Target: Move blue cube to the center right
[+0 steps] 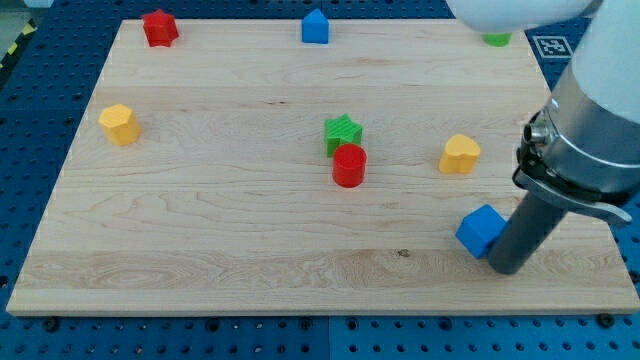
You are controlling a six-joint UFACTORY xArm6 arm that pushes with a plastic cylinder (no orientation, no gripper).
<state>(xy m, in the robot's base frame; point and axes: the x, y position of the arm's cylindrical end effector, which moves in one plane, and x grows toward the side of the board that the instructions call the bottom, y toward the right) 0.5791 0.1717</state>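
Observation:
The blue cube (481,230) lies on the wooden board (220,210) near the view's bottom right. My tip (506,268) stands just to the cube's right and slightly below it, touching or almost touching its right face. The rod rises up into the arm's grey body at the view's right edge.
A yellow heart block (460,154) lies above the cube. A green star (342,131) and a red cylinder (349,165) sit together at mid-board. A yellow block (119,124) is at left, a red block (159,27), a blue block (315,26) and a green block (497,39) along the top.

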